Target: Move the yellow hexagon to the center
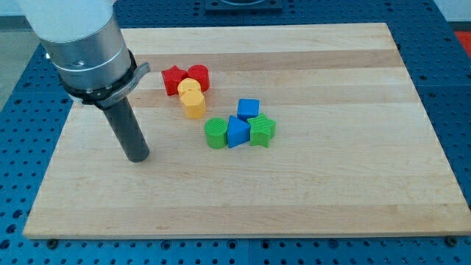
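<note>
The yellow hexagon [194, 104] lies on the wooden board [331, 177], left of the board's middle. A second yellow block, round-topped [188, 87], touches it at its upper side. My tip [138, 157] rests on the board, below and to the left of the yellow hexagon, well apart from it. The dark rod rises from the tip toward the view's upper left into the arm's grey body [87, 51].
A red star-like block [174, 78] and a red round block [199, 75] sit just above the yellow blocks. To the right lie a green round block [216, 133], a blue triangular block [237, 132], a blue cube [249, 109] and a green star-like block [262, 130].
</note>
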